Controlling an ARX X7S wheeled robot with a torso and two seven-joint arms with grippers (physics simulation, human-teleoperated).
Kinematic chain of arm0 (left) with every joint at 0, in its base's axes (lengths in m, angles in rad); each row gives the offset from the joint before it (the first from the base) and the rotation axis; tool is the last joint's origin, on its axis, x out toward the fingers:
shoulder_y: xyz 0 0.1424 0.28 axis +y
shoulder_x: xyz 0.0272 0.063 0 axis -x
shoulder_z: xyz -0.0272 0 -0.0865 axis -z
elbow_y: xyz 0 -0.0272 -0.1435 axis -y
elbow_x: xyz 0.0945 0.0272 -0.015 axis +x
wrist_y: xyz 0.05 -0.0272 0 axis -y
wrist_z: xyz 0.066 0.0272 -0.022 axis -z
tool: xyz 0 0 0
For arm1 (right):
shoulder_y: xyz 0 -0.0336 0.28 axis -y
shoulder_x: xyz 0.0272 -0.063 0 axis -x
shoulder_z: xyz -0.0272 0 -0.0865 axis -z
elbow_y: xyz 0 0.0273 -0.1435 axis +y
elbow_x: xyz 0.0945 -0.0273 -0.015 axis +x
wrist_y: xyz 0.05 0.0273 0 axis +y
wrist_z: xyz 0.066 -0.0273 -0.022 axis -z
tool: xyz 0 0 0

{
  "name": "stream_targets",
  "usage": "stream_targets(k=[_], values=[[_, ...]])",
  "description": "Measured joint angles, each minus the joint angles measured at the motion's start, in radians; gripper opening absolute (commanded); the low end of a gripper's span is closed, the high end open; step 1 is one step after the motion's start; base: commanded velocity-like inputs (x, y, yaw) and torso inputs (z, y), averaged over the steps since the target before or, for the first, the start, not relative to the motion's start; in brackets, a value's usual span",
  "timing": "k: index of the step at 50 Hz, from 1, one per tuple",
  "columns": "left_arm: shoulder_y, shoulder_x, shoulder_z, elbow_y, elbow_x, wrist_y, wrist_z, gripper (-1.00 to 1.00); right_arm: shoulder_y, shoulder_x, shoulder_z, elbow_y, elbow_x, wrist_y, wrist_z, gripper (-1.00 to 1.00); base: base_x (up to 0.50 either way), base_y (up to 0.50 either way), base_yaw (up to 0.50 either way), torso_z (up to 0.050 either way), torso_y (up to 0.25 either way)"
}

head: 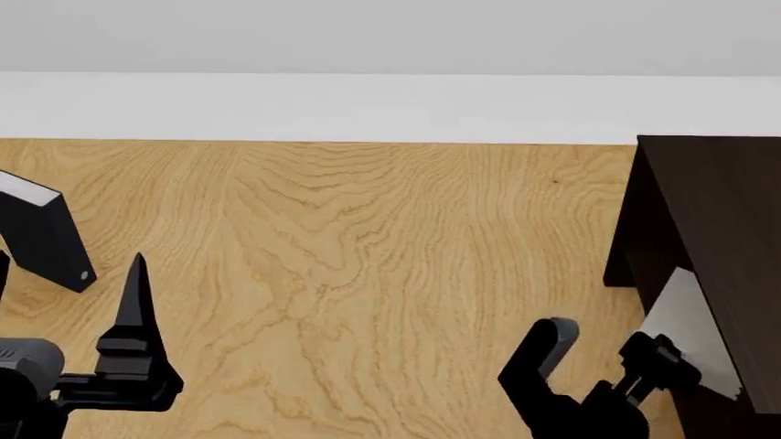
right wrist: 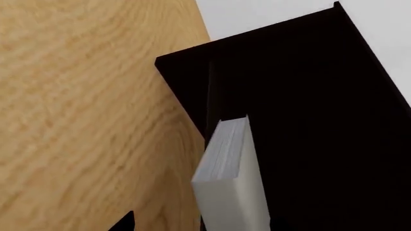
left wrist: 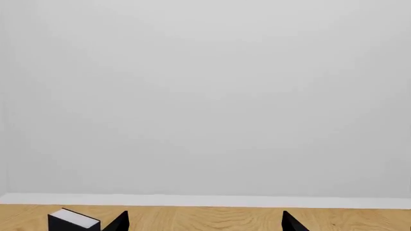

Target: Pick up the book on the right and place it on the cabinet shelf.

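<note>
The light grey book [head: 690, 320] with white page edges leans against the very dark cabinet [head: 720, 210] at the right. In the right wrist view the book [right wrist: 228, 187] stands on edge against the cabinet's dark board [right wrist: 308, 110]; its dots do not show. My right gripper [head: 606, 352] is open. One fingertip [right wrist: 126, 221] is well clear of the book's near side, and the other finger is lost against the dark wood. My left gripper [left wrist: 205, 226] is open and empty low at the left, also seen in the head view [head: 68, 311].
A black book [head: 43, 242] with white pages stands at the far left, beside my left gripper; it also shows in the left wrist view [left wrist: 74, 221]. Light wood surface [head: 366, 256] spreads between the arms. A white wall [head: 366, 105] lies behind.
</note>
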Motion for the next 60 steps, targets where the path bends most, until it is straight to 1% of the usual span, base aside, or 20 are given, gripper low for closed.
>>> stream_targets(k=[3, 6, 25, 31, 47, 60], values=[[0.002, -0.002, 0.001, 0.006, -0.003, -0.001, -0.002, 1.00, -0.007, 0.005, -0.004, -0.020, -0.002, -0.002, 0.008, 1.00, 0.00, 0.00, 0.00, 0.000, 0.000], [0.003, -0.003, 0.002, 0.012, -0.005, -0.002, -0.004, 1.00, -0.024, 0.027, -0.006, -0.094, -0.003, 0.028, 0.014, 1.00, 0.00, 0.00, 0.00, 0.000, 0.000], [0.000, -0.011, 0.011, 0.033, -0.018, -0.011, -0.016, 1.00, -0.144, 0.219, 0.017, -0.719, -0.008, 0.308, 0.065, 1.00, 0.00, 0.00, 0.00, 0.000, 0.000], [0.000, -0.014, 0.013, 0.034, -0.022, -0.010, -0.018, 1.00, -0.169, 0.265, 0.026, -0.881, -0.013, 0.382, 0.080, 1.00, 0.00, 0.00, 0.00, 0.000, 0.000], [0.002, -0.021, 0.012, 0.033, -0.033, -0.001, -0.024, 1.00, -0.222, 0.354, 0.066, -1.217, -0.020, 0.526, 0.117, 1.00, 0.00, 0.00, 0.00, 0.000, 0.000], [0.014, -0.029, 0.005, 0.044, -0.045, 0.008, -0.029, 1.00, -0.269, 0.408, 0.115, -1.435, 0.000, 0.580, 0.127, 1.00, 0.00, 0.00, 0.00, 0.000, 0.000]])
